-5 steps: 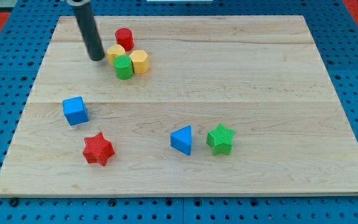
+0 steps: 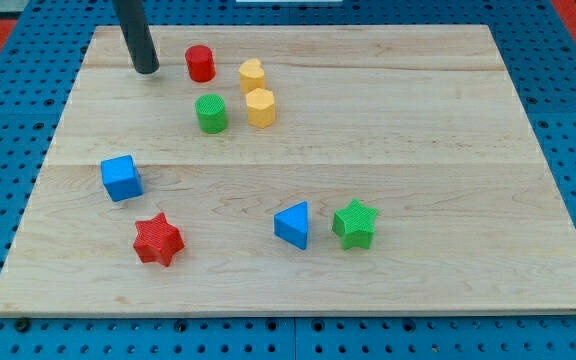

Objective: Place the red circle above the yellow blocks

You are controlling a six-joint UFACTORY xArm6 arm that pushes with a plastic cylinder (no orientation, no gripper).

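The red circle (image 2: pixel 200 63) stands near the view's top, left of the middle. Two yellow blocks sit to its right and slightly lower: one (image 2: pixel 252 75) above the other (image 2: pixel 260 107), nearly touching. A green circle (image 2: pixel 211 113) sits below the red circle and left of the lower yellow block. My tip (image 2: pixel 147 70) rests on the board to the left of the red circle, a small gap apart from it.
A blue cube (image 2: pixel 121 178) sits at the view's left. A red star (image 2: pixel 157 240) lies below it. A blue triangle (image 2: pixel 292 224) and a green star (image 2: pixel 354 223) sit side by side at the lower middle. The wooden board (image 2: pixel 448 150) lies on blue pegboard.
My tip has moved farther from the camera and slightly left. The two yellow blocks now sit further right, apart from the green circle, which shifted slightly right. The red circle has stayed in place.
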